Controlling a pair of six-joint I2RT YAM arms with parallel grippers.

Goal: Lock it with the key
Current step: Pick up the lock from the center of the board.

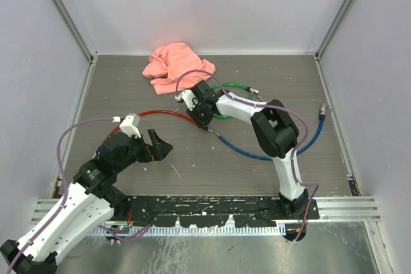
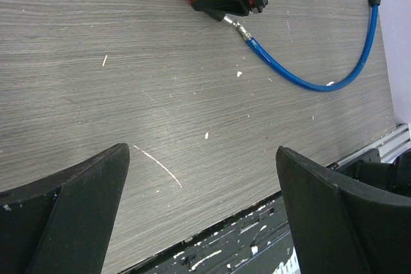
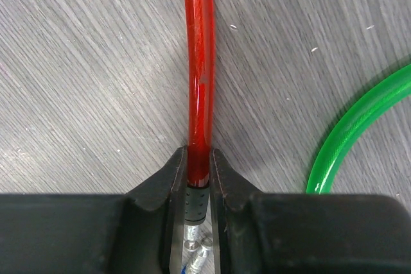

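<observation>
1. Right wrist view: the right gripper [image 3: 198, 162] pinches the red cable [image 3: 198, 62] just above its black collar [image 3: 198, 205], a finger pressed to each side; the cable lies flat on the grey table [image 3: 77, 62] and runs straight away from the jaws
2. Left gripper [image 2: 202, 155] hangs wide open and empty over bare table near the front edge, well apart from the cables
3. The step in hand looks like securing the cable's end; the hold should stay centred and square at the collar, so the tip neither twists nor slips once lifted
4. The green cable [image 3: 359, 113] curves nearby on the right and could snag
5. No key or lock body can be made out in any view; small metal pieces [image 3: 199, 251] below the collar sit too cramped between the fingers to name, and from above the right arm covers the gripped spot
</observation>
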